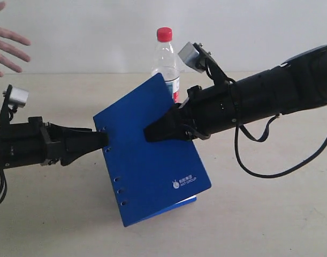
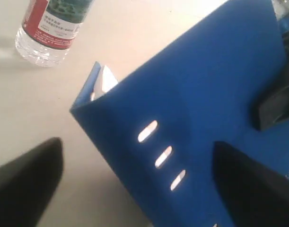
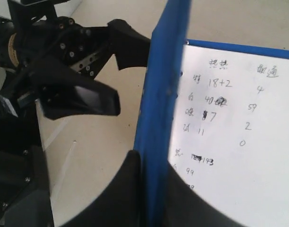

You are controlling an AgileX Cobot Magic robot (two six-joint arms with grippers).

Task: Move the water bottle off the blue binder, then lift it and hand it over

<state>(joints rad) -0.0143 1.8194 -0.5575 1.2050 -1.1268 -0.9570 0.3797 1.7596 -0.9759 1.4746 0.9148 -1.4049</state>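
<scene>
The blue binder (image 1: 152,166) is tilted up off the table, its lower corner low near the tabletop. My right gripper (image 1: 152,133) is shut on its cover, one finger on each face (image 3: 153,163); a handwritten white page (image 3: 229,118) shows beside the cover (image 3: 163,71). My left gripper (image 1: 103,140) is open at the spine edge with its slots (image 2: 137,146), holding nothing. The water bottle (image 1: 166,59), clear with a red cap, stands upright on the table behind the binder, apart from it; its labelled base (image 2: 52,26) shows in the left wrist view.
A person's open hand (image 1: 5,45) reaches in at the upper left. The beige table (image 1: 270,214) stretches in front of and to the right of the binder. A black cable (image 1: 259,171) hangs under the right arm.
</scene>
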